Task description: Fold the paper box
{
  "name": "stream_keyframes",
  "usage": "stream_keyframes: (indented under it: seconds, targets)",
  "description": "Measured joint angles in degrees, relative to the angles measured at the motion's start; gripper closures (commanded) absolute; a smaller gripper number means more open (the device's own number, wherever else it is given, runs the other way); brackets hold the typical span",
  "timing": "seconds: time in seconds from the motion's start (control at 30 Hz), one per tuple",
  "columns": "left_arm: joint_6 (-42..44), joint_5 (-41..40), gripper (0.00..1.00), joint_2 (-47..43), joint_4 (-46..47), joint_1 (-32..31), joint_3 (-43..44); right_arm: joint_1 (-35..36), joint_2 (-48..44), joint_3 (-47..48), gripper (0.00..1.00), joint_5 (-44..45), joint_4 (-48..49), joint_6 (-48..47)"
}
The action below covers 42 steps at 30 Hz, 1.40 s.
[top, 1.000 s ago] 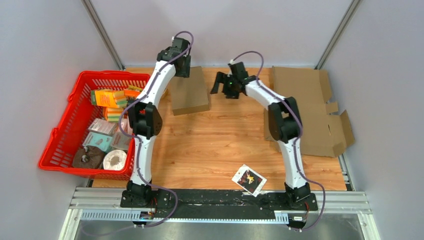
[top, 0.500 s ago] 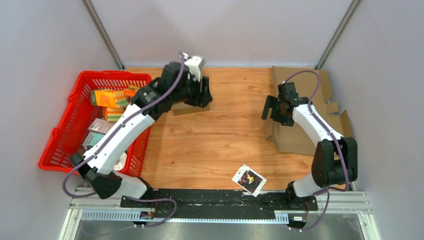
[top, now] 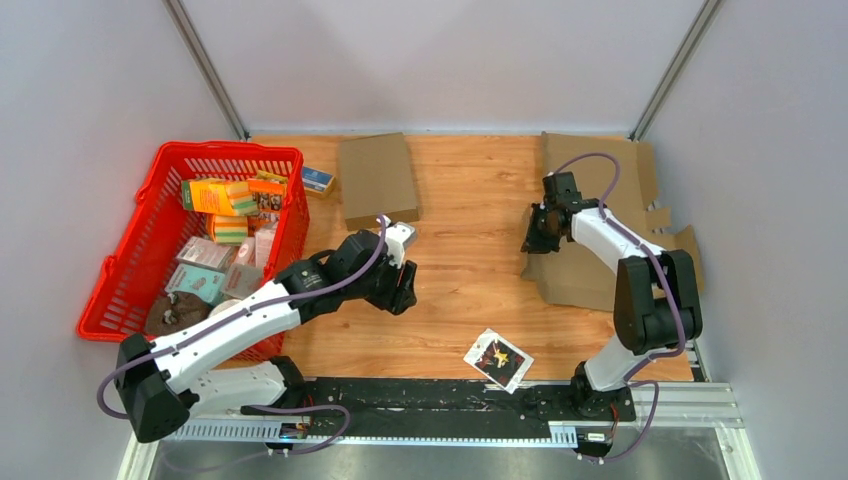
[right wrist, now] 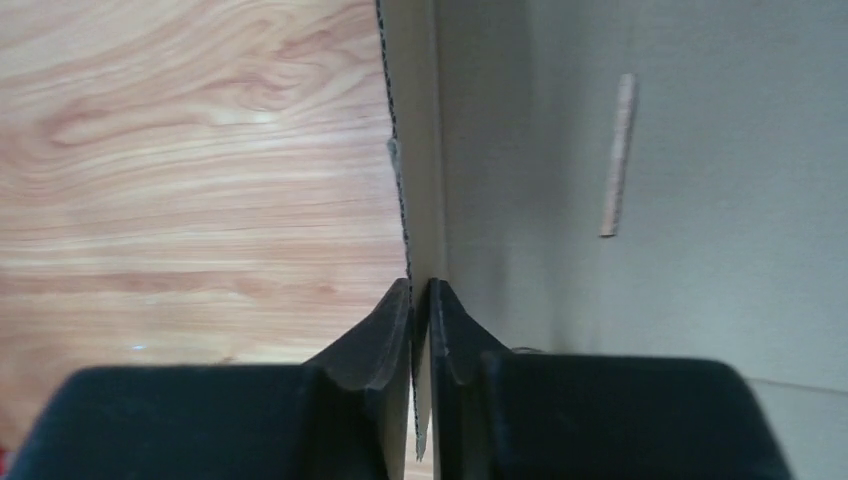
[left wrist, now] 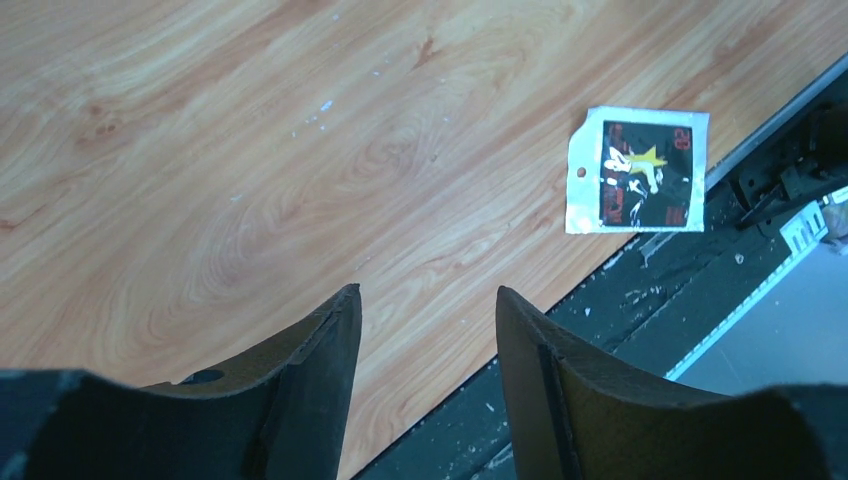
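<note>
The right gripper (top: 532, 240) (right wrist: 420, 292) is pressed together on the left edge of the unfolded cardboard box blank (top: 585, 285) (right wrist: 700, 200), one finger on each face of the sheet. The blank spreads away to the gripper's right over the right side of the wooden table (top: 460, 260) (right wrist: 200, 150) and runs up to the far right corner. To the gripper's left there is only bare wood.

The left gripper (top: 404, 290) (left wrist: 425, 300) hangs over the middle of the table with its fingers (left wrist: 330, 340) spread and nothing between them. Ahead of it and to its right lies a small white-edged sachet (top: 498, 360) (left wrist: 638, 170) with a dark printed panel, resting at the near table edge and slightly overlapping the black base rail (top: 440, 395) (left wrist: 690, 270). Behind the left gripper, toward the far wall, sits a folded brown cardboard piece (top: 378, 180), with a small blue box (top: 318, 180) just beside it. A red plastic basket (top: 230, 148) of packaged goods stands beyond the left arm.

The right arm lies across the blank and hides part of it. The blank's flaps on the far right lie in front of the wall. In the right wrist view only the sheet's corrugated edge and a narrow slot are clear; its outline cannot be made out there. The sachet's print is too small to read.
</note>
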Motion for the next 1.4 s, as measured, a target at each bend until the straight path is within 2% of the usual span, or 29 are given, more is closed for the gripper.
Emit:
stream_keyframes:
  seconds: [0.07, 0.2, 0.4, 0.6, 0.8, 1.03, 1.23, 1.33, 1.4]
  targets:
    - [-0.3, -0.7, 0.41, -0.6, 1.3, 0.0, -0.9, 0.7, 0.0, 0.6, 0.95, -1.6, 0.3, 2.0]
    - [-1.4, -3.4, 0.36, -0.2, 4.9, 0.0, -0.9, 3.4, -0.1, 5.0, 0.93, -4.0, 0.1, 9.4]
    - [-2.9, -8.7, 0.33, 3.6, 7.9, 0.4, -0.6, 11.0, 1.2, 13.8, 0.94, -5.2, 3.8, 22.5]
    - [-3.4, -10.1, 0.31, 5.9, 8.5, 3.9, 0.4, 16.3, 7.3, 16.5, 0.94, -8.4, 12.8, 35.5]
    - [-6.4, -6.9, 0.3, 6.0, 16.1, 10.9, -3.2, 19.0, 10.2, 17.5, 0.94, -8.3, 16.2, 45.0]
    - [-10.7, -1.8, 0.26, 7.2, 30.0, 11.4, -9.3, 19.5, 8.1, 16.7, 0.92, -7.7, 22.9, 56.2]
    - [-12.7, -1.3, 0.31, 7.5, 34.8, 11.1, -9.3, 19.7, 4.9, 15.5, 0.91, -6.9, 26.1, 61.8]
    - [-13.5, -1.5, 0.38, 9.2, 34.8, 11.1, -7.8, 20.1, 1.3, 12.6, 0.91, -5.2, 27.2, 64.4]
    - [-14.0, -1.6, 0.5, 10.3, 35.3, 11.1, -7.2, 20.4, -0.7, 11.4, 0.91, -4.3, 27.7, 65.8]
